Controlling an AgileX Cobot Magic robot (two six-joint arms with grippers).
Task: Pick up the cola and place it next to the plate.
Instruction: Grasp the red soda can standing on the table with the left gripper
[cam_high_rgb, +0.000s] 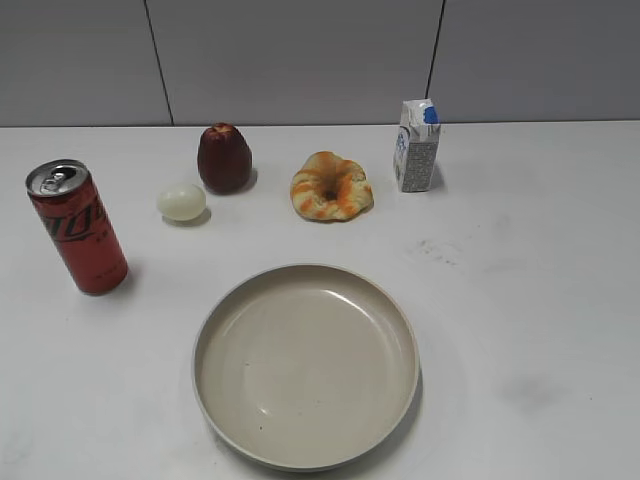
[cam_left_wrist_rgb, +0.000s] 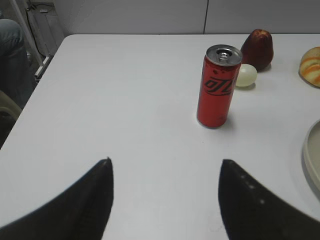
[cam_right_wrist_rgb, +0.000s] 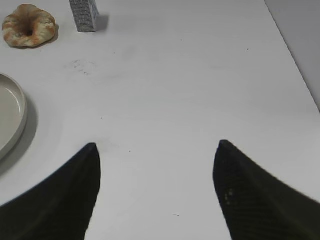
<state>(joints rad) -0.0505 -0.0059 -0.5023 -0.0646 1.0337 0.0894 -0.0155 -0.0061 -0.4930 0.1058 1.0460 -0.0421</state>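
The cola is a tall red can with black script and a silver top. It stands upright at the left of the white table, apart from the plate. It also shows in the left wrist view, ahead and right of my left gripper, which is open and empty over bare table. The plate is a wide beige dish at the front middle, empty. Its rim shows in the left wrist view and the right wrist view. My right gripper is open and empty, right of the plate. Neither gripper shows in the exterior view.
Behind the plate stand a dark red apple, a pale egg, an orange-glazed pastry ring and a small white-and-blue carton. The table's left edge and right edge show in the wrist views.
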